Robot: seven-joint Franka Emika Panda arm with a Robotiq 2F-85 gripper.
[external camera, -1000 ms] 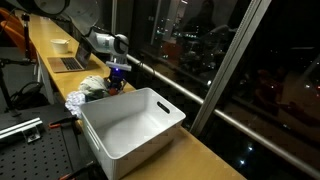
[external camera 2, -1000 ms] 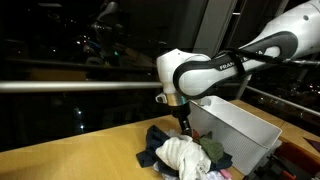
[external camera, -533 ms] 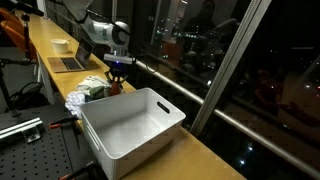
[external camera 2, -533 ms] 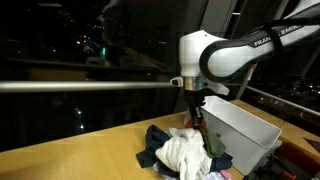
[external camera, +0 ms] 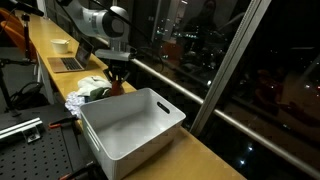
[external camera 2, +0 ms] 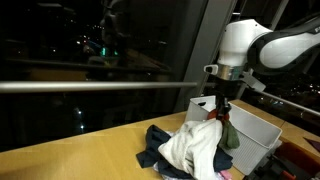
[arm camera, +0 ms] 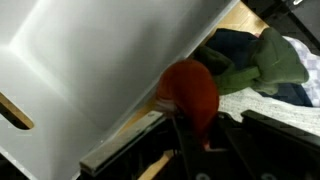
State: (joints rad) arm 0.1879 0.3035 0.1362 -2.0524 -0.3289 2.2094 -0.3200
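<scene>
While the gripper [external camera 2: 221, 110] is pinching a red cloth [arm camera: 191, 92], the lifting step seems to be going on. The next move is calling for clearing the rim of the white bin [external camera: 131, 142].

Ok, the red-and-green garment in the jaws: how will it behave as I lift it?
Probably floppy: the red-and-green garment hangs limp from the jaws of the gripper. Likely light, since it drapes in loose folds. It may drag the white cloth, which looks stretched up off the pile alongside it.
</scene>
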